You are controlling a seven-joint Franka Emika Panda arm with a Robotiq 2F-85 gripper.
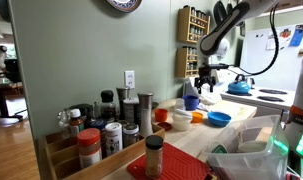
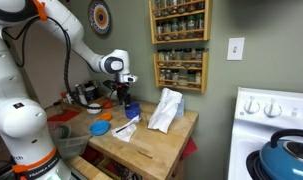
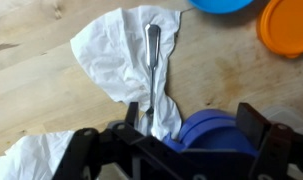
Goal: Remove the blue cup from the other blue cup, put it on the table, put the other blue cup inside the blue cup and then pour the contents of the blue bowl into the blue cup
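Observation:
A blue cup stands on the table, seen from above between my fingers. It shows two blue rims, one inside the other. My gripper is open and straddles it, with the left finger clear of the cup over the napkin. Both exterior views show the gripper just above the blue cup. The blue bowl sits on the table close by.
A white napkin with a metal utensil lies beside the cup. An orange lid is next to the blue bowl. Spice jars crowd one end, a white cloth lies on the counter, and a stove holds a blue kettle.

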